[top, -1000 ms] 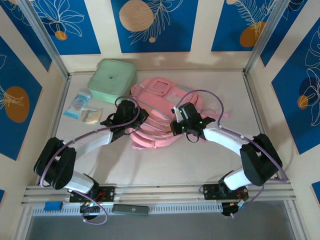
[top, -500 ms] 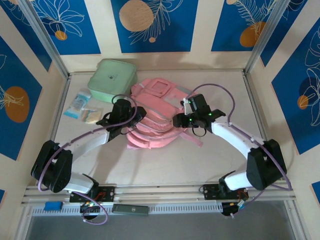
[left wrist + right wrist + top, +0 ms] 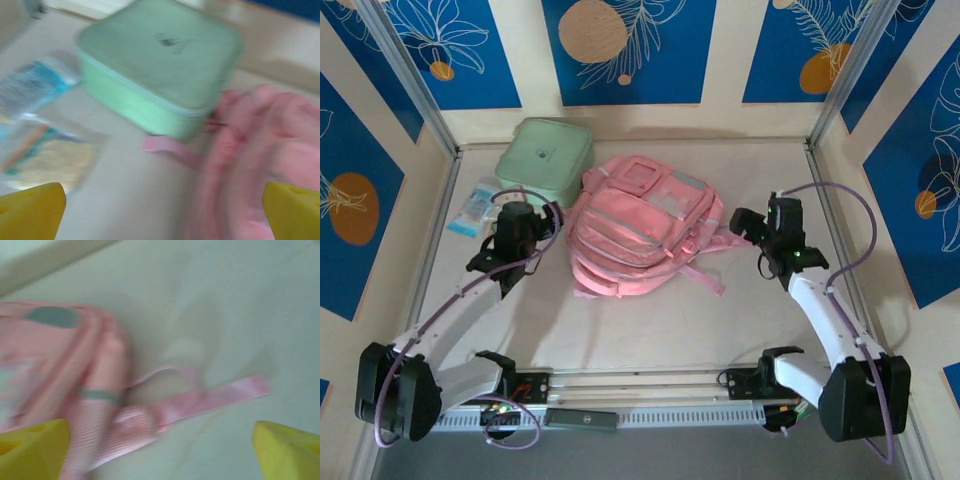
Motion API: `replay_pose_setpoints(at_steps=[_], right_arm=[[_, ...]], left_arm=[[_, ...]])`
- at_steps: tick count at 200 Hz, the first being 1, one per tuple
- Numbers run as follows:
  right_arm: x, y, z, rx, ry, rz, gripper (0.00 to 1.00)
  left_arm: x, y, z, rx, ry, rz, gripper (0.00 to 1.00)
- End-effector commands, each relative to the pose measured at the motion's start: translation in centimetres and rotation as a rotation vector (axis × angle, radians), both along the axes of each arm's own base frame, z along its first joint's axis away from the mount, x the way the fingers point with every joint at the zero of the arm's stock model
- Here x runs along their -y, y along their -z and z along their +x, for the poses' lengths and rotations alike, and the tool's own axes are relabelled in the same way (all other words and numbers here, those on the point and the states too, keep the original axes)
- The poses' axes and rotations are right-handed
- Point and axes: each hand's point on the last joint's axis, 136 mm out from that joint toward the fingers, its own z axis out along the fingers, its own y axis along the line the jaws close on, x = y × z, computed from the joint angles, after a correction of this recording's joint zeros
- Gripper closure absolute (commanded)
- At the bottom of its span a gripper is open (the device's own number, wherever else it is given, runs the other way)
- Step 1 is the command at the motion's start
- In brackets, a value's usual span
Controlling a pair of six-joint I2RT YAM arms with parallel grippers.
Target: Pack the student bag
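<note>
The student bag (image 3: pixel 640 225) is a large pink backpack lying flat in the middle of the table, front panels up and straps trailing toward the near right. My left gripper (image 3: pixel 518 212) hovers just left of it, open and empty. In the blurred left wrist view its yellow fingertips (image 3: pixel 31 211) stand wide apart, with the bag's edge (image 3: pixel 265 150) at the right. My right gripper (image 3: pixel 750 228) hangs to the right of the bag, also open and empty. Between its spread fingertips (image 3: pixel 289 450) a loose pink strap (image 3: pixel 210 399) lies on the table.
A mint green square zip case (image 3: pixel 545 160) sits at the back left, close against the bag's corner. Two clear packets (image 3: pixel 478 212) lie at the far left beside my left gripper. Metal rails and patterned walls border the table.
Both grippers have opened and let go of the bag. The left arm drew back left, the right arm back right. The bag now lies flatter and in about the same place.
</note>
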Motion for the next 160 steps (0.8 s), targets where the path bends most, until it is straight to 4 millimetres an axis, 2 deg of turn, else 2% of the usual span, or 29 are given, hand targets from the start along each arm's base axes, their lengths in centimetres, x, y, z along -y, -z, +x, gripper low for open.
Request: replay_pose_setpoints(at_steps=[1,10,20,35,55,77,86,98,107,125,132,141,160], right_arm=[[4.6,0.2,1.9,0.131,0.139,-0.149,0.01],[5.4,1.2,2.3,0.14,0.147,-0.166,0.01],[5.5,2.3,3.1,0.151,0.12,-0.173,0.01],[4.8,4.1,4.1,0.148,0.05,-0.159,0.01],[3.1,5.2,5.3,0.14,-0.068,-0.131,0.01],[0.6,5.1,6.2,0.157,-0.219,-0.097,0.0],[-1.0,4.4,6.0,0.209,-0.305,-0.082,0.0],[-2.6,3.6,5.6,0.291,-0.374,-0.07,0.01],[-3.3,3.7,5.4,0.322,-0.412,-0.076,0.01],[-4.0,5.8,5.6,0.315,-0.445,-0.086,0.01],[-4.2,5.7,6.0,0.348,-0.445,-0.085,0.01],[-3.9,6.2,5.9,0.279,-0.436,-0.091,0.01],[-3.5,6.3,6.1,0.279,-0.407,-0.101,0.01]], left_arm=[[-3.4,2.8,0.6,-0.021,-0.014,0.298,0.01],[-4.0,4.0,1.1,-0.015,-0.018,0.314,0.01],[-4.0,4.1,2.0,-0.037,0.01,0.309,0.01],[-3.7,3.8,3.2,0.035,0.045,0.352,0.01],[-3.1,4.4,3.9,0.086,0.114,0.406,0.01],[-2.6,6.1,4.4,0.053,0.192,0.358,0.01],[-2.1,6.8,4.5,0.056,0.233,0.336,0.01],[-1.1,8.0,4.1,0.095,0.302,0.322,0.01],[-0.9,8.0,3.6,0.165,0.311,0.324,0.01],[-0.8,8.3,2.8,0.22,0.331,0.306,0.01],[-0.2,8.7,2.6,0.228,0.368,0.31,0.01],[-0.2,8.8,2.7,0.216,0.37,0.306,0.01],[-2.8,9.4,4.0,0.128,0.224,0.283,0.01]])
